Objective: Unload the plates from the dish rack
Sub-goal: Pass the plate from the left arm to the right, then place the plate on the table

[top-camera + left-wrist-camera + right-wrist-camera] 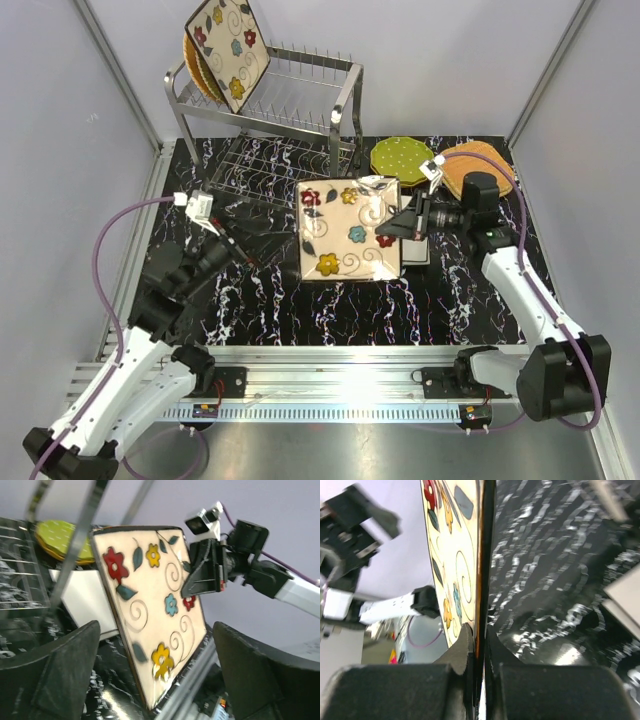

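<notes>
While right claw [403, 222] pinches the right rim of a flower plate [350, 230], top view puts that plate over mid-desk [250, 320]. Left claw [238, 250] is spread wide just off its left edge and grips nothing. Rack [300, 95] top tier holds 1 square plate [227, 45] leaning, with 2 wicker plates [193, 62] behind it; lower shelf shows none. Green plate [400, 157] and tan plate [478, 168] lie on the desk, right-rear.

Left wrist: flower plate dead ahead, tilted, clear of both fingers [65, 675].

Right wrist: plate edge-on, rim clamped between closed fingers [455, 650].

Judgement: right arm carries it, and set-down likely goes right, near the green plate.
</notes>
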Available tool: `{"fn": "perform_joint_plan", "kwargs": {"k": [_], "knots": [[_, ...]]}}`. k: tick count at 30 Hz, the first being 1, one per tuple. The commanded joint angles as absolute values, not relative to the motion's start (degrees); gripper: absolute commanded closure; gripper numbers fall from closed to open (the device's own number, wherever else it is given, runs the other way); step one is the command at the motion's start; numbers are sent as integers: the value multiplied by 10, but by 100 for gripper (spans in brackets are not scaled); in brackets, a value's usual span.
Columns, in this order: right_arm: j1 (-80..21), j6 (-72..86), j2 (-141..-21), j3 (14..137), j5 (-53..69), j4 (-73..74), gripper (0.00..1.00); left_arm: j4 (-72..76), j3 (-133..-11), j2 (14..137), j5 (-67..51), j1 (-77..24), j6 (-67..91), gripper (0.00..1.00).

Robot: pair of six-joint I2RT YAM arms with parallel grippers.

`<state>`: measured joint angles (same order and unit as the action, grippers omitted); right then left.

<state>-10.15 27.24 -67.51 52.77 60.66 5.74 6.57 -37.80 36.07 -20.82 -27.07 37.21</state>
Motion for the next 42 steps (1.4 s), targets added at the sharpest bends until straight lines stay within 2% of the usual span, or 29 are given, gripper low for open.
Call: {"fn": "perform_joint_plan", "kwargs": {"k": [1, 9, 15, 25, 42], "knots": [[-66, 244, -662, 550, 640, 80, 100, 13, -412, 328, -111, -272, 310, 1], [-12, 156, -671, 557, 630, 237, 100, -64, -414, 280, -31, -271, 247, 1], [35, 114, -686, 572, 611, 291, 100, -83, -397, 249, -4, -271, 244, 1], [59, 120, -734, 585, 574, 264, 100, -98, -384, 227, 23, -272, 240, 1], [79, 76, -951, 739, 598, 297, 100, -110, -374, 215, 49, -272, 238, 1]]}}
